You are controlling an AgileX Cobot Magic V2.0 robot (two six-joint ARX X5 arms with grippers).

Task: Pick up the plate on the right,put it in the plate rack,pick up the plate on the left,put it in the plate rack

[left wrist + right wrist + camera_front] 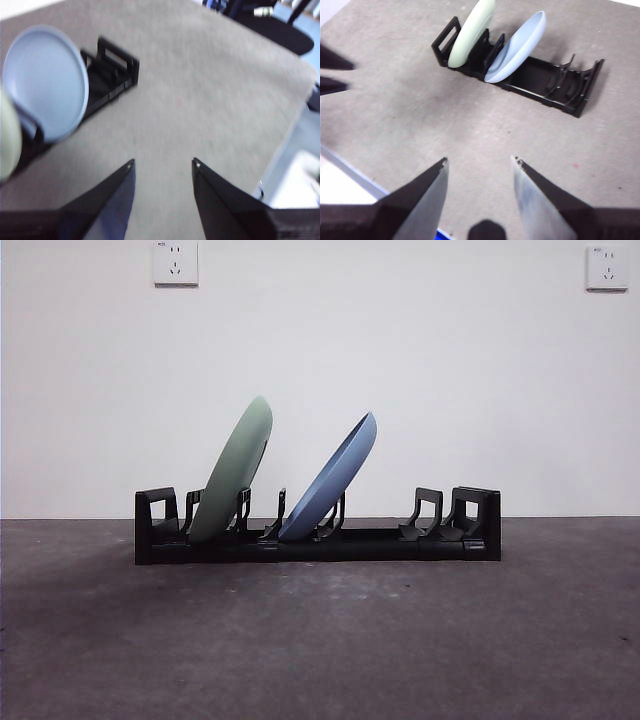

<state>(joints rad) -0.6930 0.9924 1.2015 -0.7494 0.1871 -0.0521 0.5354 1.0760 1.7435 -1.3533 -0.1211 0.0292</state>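
The long low black plastic plate rack (318,536) with upright curved prongs and boxy ends stands on the grey table (320,640), running left to right across the front view in front of a white wall (420,380) that carries two sockets. Two plates stand in it on edge, both tilted with their tops leaning right: the round pale green plate (235,475) sits in the slots near the rack's left end, and the round light blue plate (332,480) sits just to its right, near the middle (the right-hand slots hold nothing). The plates are apart from each other. The left gripper (163,165) hangs over bare table near the rack, jaws spread and holding nothing. The right gripper (479,162) hovers well clear of the rack, likewise spread and empty.
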